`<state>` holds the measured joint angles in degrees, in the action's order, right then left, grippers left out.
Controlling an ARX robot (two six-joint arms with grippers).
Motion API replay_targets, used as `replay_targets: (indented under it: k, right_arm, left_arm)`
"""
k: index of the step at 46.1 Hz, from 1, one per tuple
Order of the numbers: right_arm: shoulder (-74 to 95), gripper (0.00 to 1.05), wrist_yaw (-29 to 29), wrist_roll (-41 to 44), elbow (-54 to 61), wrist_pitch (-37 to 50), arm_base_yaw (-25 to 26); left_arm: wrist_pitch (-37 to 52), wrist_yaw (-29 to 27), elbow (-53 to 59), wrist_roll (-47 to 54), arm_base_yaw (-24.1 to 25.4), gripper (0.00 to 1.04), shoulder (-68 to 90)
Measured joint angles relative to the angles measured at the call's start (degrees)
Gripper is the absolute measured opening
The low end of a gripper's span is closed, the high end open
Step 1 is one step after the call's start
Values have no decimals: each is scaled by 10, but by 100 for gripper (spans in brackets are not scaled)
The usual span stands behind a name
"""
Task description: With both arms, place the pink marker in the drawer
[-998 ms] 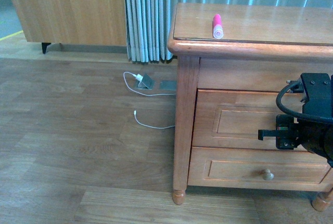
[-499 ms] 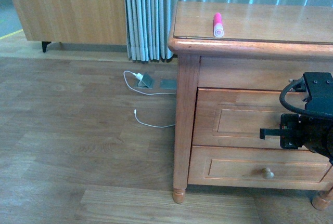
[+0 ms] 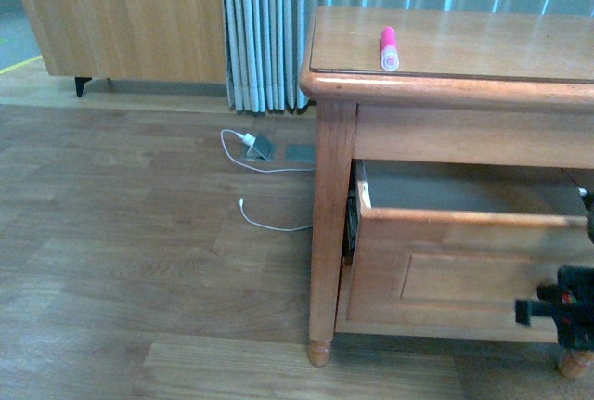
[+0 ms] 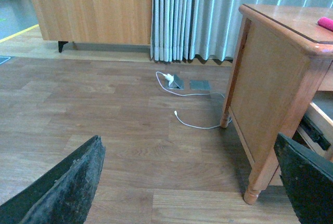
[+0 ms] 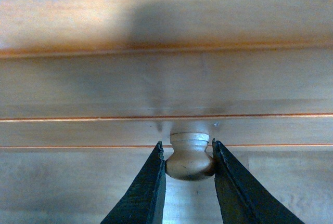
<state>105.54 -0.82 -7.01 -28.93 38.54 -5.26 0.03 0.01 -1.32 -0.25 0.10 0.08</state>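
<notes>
Right tool (image 5: 187, 147) clamps knob (image 5: 190, 160) (white cable (image 3: 267, 224) on floor (image 3: 139, 261)).

No lettering, label, brand or number can be read — anywhere.

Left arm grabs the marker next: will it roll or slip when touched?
Likely rolls: the marker is a round cylinder lying on its side on the glossy top. Probably stiff and light, being short and thick.
</notes>
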Motion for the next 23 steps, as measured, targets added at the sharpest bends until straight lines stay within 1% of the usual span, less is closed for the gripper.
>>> replay_targets:
  k: [7,18,19,20,23]
  right_arm:
    - [-77,22,28,-11,78,-28,7]
    - [-177,22,55,-8,180,-42,19]
    - [-186,24,61,-6,187,-43,21]
    - [-191,28,63,-6,190,-46,23]
    - [-222,42,71,-6,202,-72,32]
  left_arm:
    - [0,0,0,0,0,99,0]
    - [0,0,0,0,0,99,0]
    - [0,0,0,0,0,99,0]
    - [0,0,0,0,0,99,0]
    - [0,0,0,0,0,99,0]
